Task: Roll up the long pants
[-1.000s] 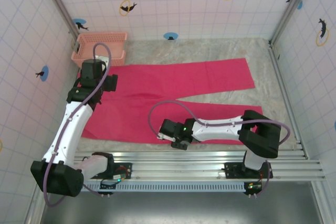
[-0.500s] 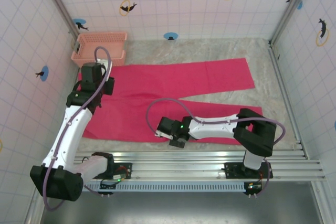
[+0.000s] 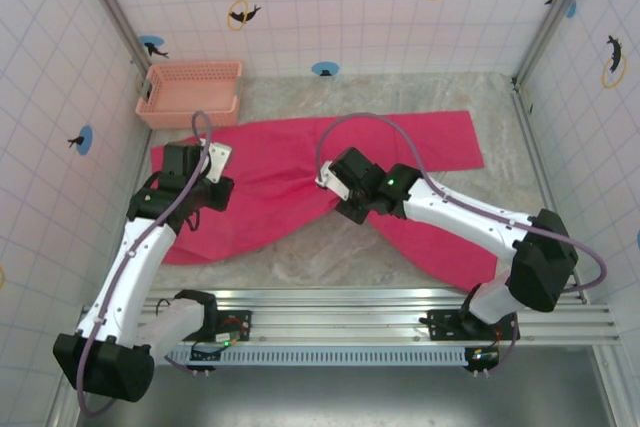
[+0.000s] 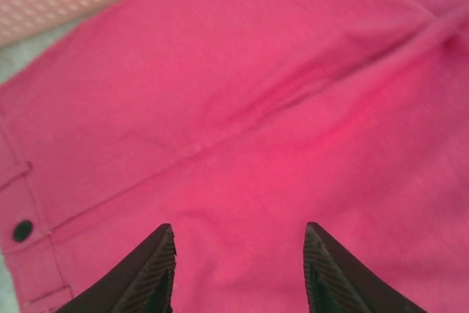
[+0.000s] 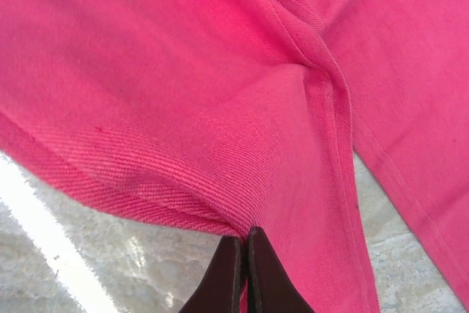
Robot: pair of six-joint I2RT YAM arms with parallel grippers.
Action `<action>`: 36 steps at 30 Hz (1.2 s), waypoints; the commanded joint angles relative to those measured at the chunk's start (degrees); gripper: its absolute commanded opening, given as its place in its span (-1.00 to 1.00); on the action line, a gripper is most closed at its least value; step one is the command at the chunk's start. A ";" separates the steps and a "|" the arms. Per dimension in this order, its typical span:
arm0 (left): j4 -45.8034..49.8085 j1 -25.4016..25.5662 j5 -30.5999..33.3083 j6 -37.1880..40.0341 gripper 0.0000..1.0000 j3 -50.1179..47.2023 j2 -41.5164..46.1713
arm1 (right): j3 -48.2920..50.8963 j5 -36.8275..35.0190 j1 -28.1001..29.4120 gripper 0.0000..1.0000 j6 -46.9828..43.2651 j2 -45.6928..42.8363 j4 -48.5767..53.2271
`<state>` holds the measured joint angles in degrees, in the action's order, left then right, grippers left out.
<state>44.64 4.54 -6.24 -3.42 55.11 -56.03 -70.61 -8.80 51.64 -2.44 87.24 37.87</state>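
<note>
The long pants (image 3: 400, 142) lie spread over the marbled table, magenta-red, waist at the left, one leg stretched along the back to the right. My right gripper (image 3: 338, 205) is shut on the near edge of the long pants (image 5: 220, 130) and has drawn it up toward the middle, so the near leg bunches and folds there. My left gripper (image 3: 205, 197) hovers open over the waist area of the long pants (image 4: 242, 144), its fingertips (image 4: 157, 269) apart with nothing but flat fabric below. A dark button (image 4: 23, 230) shows on the waistband at the left.
A pale pink lattice basket (image 3: 190, 92) stands at the back left corner, just beyond the waist. Tiled walls close in the left, back and right. Bare marbled table (image 3: 300, 257) lies in front of the pulled-up edge, with the metal rail (image 3: 380, 312) at the near side.
My right gripper has carried the near edge of the pants from the front of the table up toward the middle, folding the leg. My left gripper has shifted slightly nearer and to the right.
</note>
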 commanded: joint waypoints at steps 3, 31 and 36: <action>5.16 7.71 -5.77 -3.34 0.29 -0.44 -0.27 | -4.45 4.61 -1.03 -1.00 -0.86 4.92 0.04; 4.12 21.77 -0.92 -9.06 0.89 -3.62 -18.28 | -10.29 16.26 -12.33 -1.00 5.06 10.82 -6.24; 5.64 21.79 0.97 -10.48 0.48 -2.07 -24.83 | -10.83 17.44 -13.46 -1.00 5.86 10.55 -6.77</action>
<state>48.66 25.93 -6.46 -13.52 51.83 -77.38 -78.50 7.53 39.03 2.17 97.69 33.91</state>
